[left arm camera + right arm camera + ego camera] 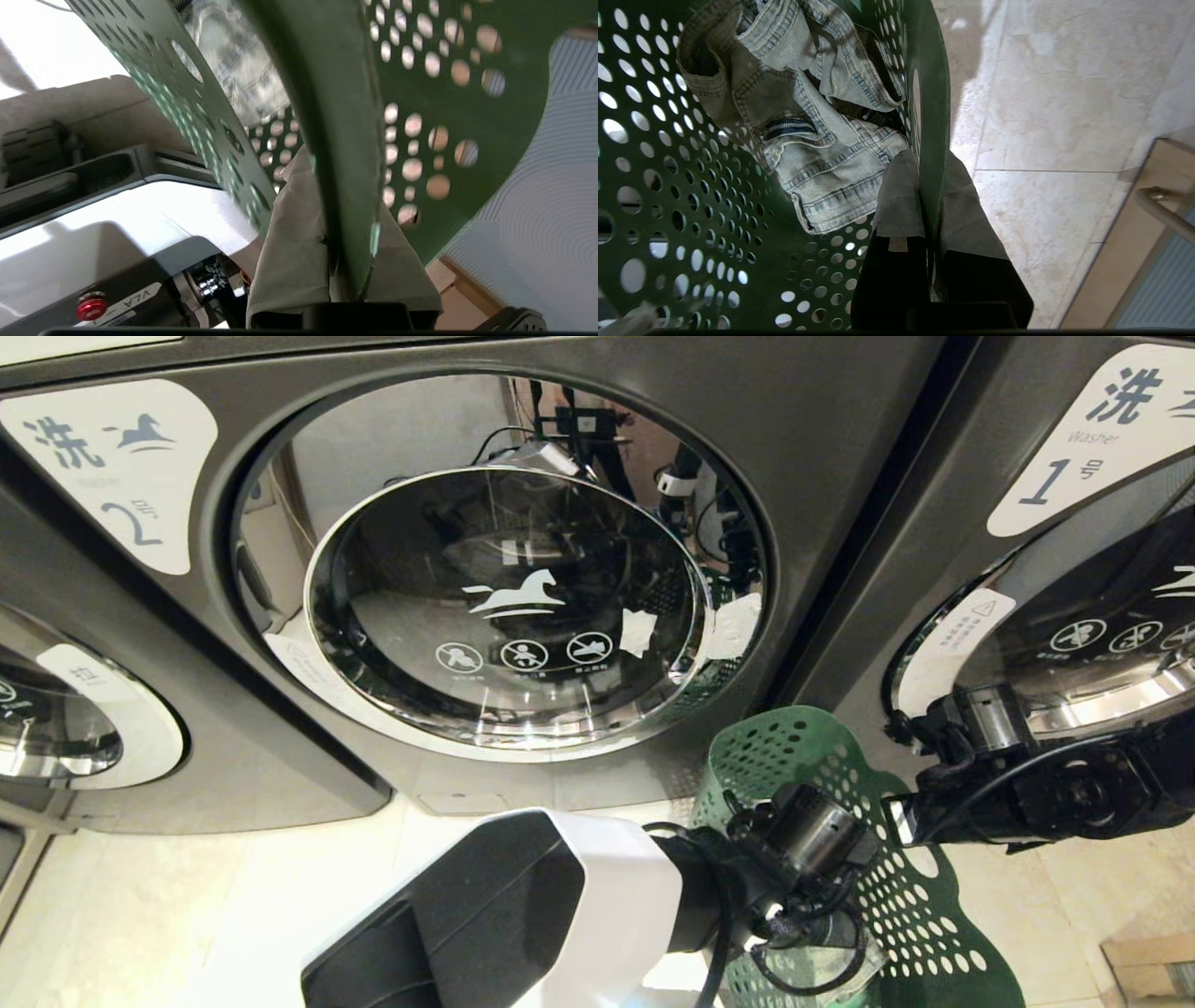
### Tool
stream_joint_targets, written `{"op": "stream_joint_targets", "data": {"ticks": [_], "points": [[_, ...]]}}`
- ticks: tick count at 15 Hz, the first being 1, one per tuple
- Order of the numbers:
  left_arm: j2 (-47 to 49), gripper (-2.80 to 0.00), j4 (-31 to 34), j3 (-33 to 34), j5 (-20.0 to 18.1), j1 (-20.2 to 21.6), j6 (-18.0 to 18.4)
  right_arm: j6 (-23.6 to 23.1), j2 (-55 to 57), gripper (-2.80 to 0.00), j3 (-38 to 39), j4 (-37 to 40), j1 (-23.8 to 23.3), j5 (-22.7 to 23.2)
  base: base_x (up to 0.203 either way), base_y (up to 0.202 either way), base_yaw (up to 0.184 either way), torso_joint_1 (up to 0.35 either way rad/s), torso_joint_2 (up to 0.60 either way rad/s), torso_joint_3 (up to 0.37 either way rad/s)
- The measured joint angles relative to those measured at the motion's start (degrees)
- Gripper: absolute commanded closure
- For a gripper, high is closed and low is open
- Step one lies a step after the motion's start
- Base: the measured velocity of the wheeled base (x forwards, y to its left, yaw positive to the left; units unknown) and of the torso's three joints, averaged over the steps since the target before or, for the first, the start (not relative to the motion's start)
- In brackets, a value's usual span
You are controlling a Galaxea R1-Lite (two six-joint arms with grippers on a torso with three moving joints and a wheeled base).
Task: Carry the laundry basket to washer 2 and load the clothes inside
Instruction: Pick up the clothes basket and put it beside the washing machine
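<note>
Below washer 2 [504, 579], both arms level (jaws clamped) on laundry basket [822, 756].

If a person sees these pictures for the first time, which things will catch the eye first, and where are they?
First comes the big round chrome-ringed glass door of the dark grey washer marked 2, filling the middle of the head view. Below it, the green perforated plastic laundry basket hangs between the left gripper and right gripper, each clamped on its wall. Inside lies a pale blue denim garment.
</note>
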Motion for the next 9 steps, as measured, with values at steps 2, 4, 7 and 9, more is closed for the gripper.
{"op": "stream_joint_targets", "data": {"ticks": [2, 4, 7, 9], "points": [[0.25, 0.0, 0.03, 0.0, -0.03, -0.27, 0.0, -0.26, -0.23, 0.0, 0.02, 0.04, -0.42, 0.01, 0.0, 0.0, 0.0, 0.001, 0.0, -0.018], [0.41, 0.0, 0.25, 0.0, 0.02, -0.55, 0.02, -0.35, -0.3, 0.0, 0.17, 0.04, -0.67, 0.01, 0.0, 0.0, 0.0, 0.0, 0.0, 0.0], [0.65, 0.0, 0.11, 0.0, 0.05, -0.99, 0.02, -1.5, -0.34, 0.0, 0.63, 0.06, -1.03, -0.02, 0.0, 0.0, 0.0, 0.0, 0.0, 0.0], [1.01, 0.0, 0.01, 0.0, 0.08, -1.85, 0.28, -2.09, -0.36, 0.0, 1.13, 0.11, -1.28, -0.11, 0.0, 0.0, 0.0, 0.0, 0.0, 0.0]]}}
